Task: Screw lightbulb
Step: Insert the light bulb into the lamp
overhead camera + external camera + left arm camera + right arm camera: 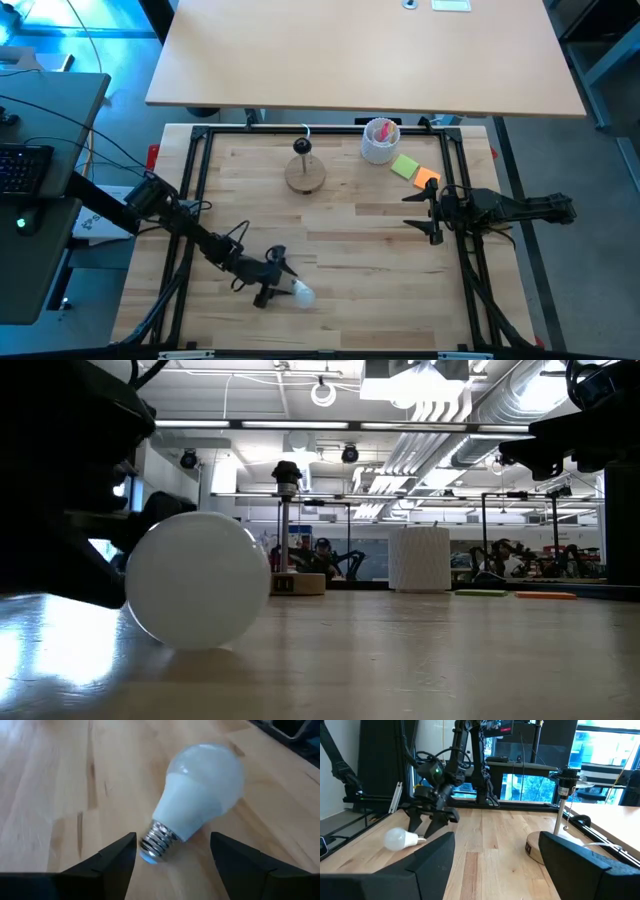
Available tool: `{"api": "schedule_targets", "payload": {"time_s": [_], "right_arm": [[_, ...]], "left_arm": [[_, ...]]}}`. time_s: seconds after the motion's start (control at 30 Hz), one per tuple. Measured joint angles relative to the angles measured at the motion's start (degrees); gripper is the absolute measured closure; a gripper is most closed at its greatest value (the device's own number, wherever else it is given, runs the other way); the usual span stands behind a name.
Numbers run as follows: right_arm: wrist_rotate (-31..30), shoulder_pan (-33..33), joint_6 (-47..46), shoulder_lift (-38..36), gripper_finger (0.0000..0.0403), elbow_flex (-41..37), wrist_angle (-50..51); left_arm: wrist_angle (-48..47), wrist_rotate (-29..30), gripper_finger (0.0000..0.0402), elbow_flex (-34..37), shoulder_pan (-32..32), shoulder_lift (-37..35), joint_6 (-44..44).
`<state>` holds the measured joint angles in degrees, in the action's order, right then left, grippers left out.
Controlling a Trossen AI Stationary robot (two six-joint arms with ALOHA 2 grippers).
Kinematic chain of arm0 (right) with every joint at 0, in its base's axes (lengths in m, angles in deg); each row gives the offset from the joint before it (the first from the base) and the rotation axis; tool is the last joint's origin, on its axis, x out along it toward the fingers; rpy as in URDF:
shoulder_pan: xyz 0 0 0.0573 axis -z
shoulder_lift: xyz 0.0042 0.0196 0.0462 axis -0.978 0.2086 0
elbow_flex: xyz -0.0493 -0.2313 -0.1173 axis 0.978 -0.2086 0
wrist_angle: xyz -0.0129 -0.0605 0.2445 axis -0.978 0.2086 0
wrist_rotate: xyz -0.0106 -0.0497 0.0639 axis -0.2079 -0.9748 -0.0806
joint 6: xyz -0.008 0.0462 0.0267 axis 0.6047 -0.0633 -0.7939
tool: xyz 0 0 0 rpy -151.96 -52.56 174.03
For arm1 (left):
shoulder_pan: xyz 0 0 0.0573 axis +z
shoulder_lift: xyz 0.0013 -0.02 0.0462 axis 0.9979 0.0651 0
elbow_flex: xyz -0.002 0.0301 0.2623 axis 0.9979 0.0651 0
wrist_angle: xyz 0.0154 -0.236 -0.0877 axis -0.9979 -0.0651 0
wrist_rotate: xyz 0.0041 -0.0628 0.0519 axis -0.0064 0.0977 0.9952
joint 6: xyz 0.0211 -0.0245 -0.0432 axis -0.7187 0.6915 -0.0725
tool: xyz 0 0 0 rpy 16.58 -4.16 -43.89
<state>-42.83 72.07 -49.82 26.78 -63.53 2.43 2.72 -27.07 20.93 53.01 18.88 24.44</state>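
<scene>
The lightbulb (pixel 300 292) lies on its side on the wooden table (pixel 370 250), near the front edge and left of centre, with its white globe pointing away from the left arm and its silvery screw base (pixel 156 841) turned toward that arm. The left gripper (pixel 278 272) sits low at the table just behind the bulb; its two dark fingers (pixel 116 855) stand spread wide on either side of the screw base, with clear gaps between each finger and the metal thread, so nothing is held. The bulb rests on the table surface alone. The right gripper (pixel 432 212) hangs over the right side of the table, well apart from the bulb, its fingers parted and empty. Toward the back of the table stands a round wooden disc stand (pixel 305 174) with an upright post and dark socket (pixel 302 146). To its right are a white ribbed cup (pixel 380 141) and, just beside that, green and orange sticky notes (pixel 414 171).
</scene>
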Motion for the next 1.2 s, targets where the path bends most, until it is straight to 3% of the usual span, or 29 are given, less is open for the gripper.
{"api": "schedule_targets", "payload": {"time_s": [0.23, 0.47, 0.87, 1.2], "right_arm": [[0.0, 0.0, 0.0, 0.0, 0.0117, 0.0, 0.0], [0.0, 0.0, 0.0, 0.0, 0.0117, 0.0, 0.0], [0.0, 0.0, 0.0, 0.0, 0.0117, 0.0, 0.0], [0.0, 0.0, 0.0, 0.0, 0.0117, 0.0, 0.0]], "left_arm": [[-0.1, -4.4, 0.0151, -3.2, 2.3, 1.0, -4.1], [-0.2, -11.6, 0.0151, -8.3, 5.1, 7.5, -6.2], [1.2, -13.7, 0.0153, -12.1, 6.7, 12.9, -4.3], [1.0, -13.7, 0.0228, -12.1, 6.7, 13.0, -2.8]]}}
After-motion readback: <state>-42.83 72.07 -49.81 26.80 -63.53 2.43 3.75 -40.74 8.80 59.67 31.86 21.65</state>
